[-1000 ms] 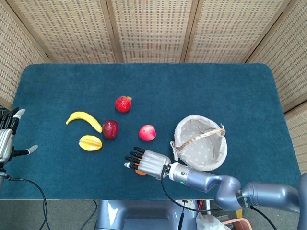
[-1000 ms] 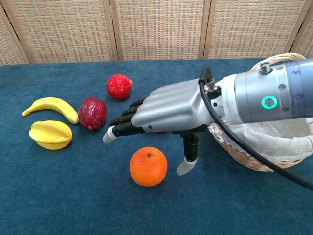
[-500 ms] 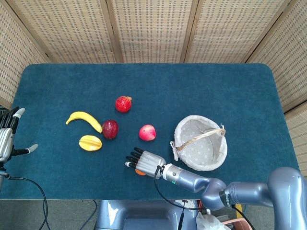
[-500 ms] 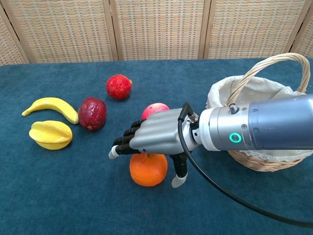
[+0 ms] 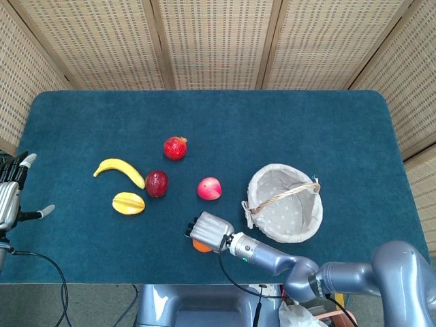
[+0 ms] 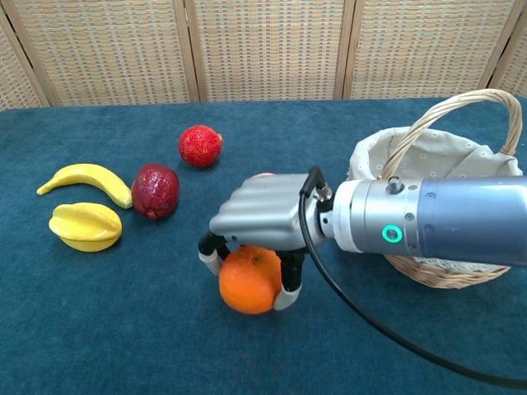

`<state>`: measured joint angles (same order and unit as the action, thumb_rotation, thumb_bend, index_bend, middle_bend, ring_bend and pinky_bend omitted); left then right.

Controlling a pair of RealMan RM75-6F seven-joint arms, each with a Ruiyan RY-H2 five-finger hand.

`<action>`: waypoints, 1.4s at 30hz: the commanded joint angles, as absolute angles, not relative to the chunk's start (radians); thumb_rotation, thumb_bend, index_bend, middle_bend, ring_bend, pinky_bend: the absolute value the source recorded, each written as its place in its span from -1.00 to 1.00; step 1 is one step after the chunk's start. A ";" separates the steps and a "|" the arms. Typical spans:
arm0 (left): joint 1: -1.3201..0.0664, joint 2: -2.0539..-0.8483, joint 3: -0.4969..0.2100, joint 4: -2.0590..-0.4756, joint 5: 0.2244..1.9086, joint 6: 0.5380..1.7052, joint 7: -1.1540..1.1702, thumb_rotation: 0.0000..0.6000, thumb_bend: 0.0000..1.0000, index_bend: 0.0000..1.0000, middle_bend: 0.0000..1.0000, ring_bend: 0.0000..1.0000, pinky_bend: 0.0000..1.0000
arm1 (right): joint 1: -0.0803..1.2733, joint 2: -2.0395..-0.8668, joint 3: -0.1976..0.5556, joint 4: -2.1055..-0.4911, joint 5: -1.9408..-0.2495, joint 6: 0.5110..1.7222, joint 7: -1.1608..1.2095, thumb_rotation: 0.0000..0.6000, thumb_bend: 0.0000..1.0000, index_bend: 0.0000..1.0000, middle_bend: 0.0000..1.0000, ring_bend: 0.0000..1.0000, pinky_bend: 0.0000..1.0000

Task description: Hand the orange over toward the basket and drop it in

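right hand: we see our right hand [image 6: 257,216] curled down over the orange [image 6: 249,281], fingers closed around its sides.
orange: near the bench's [image 5: 327,129] front edge; from the head view only a sliver [image 5: 201,246] shows under the hand.
basket: the basket [image 6: 428,160] is partly behind our forearm, cut off at the frame's right.
left hand: our left hand [image 5: 9,194] sits off the bench's left edge, fingers apart, empty, partly cropped.
peach: the peach [image 5: 209,189] is almost hidden in the chest view.
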<state>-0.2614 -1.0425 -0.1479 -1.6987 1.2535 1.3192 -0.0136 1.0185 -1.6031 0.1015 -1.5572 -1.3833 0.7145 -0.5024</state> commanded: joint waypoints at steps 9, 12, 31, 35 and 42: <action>-0.256 -1.047 -0.141 -1.713 1.281 1.330 0.002 1.00 -1.00 -1.00 -1.00 -1.00 -1.00 | 0.893 -1.247 0.150 -1.771 -1.660 1.072 -0.254 1.00 -0.31 -0.02 0.08 -0.13 0.04; -0.254 -1.048 -0.138 -1.721 1.293 1.337 0.010 1.00 -1.00 -1.00 -1.00 -1.00 -1.00 | 0.831 -1.150 0.146 -1.792 -1.699 1.179 -0.179 1.00 -0.30 -0.02 0.08 -0.13 0.04; -0.249 -1.057 -0.145 -1.747 1.304 1.366 0.068 1.00 -1.00 -1.00 -1.00 -1.00 -1.00 | 0.602 -1.082 -0.054 -1.566 -1.983 1.431 0.063 1.00 -0.30 0.02 0.09 -0.13 0.07; -0.249 -1.060 -0.145 -1.744 1.301 1.363 0.074 1.00 -1.00 -1.00 -1.00 -1.00 -1.00 | 0.599 -1.118 -0.056 -1.514 -1.992 1.423 0.061 1.00 -0.30 0.02 0.09 -0.13 0.07; -0.252 -1.061 -0.146 -1.741 1.293 1.354 0.076 1.00 -1.00 -1.00 -1.00 -1.00 -1.00 | 0.590 -1.132 -0.060 -1.446 -1.995 1.426 0.057 1.00 -0.30 0.02 0.09 -0.13 0.07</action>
<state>-0.2516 -1.0609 -0.1465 -1.7408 1.2930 1.3541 0.0759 0.5933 -1.1302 -0.0582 -1.4561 -1.9933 1.4251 0.0589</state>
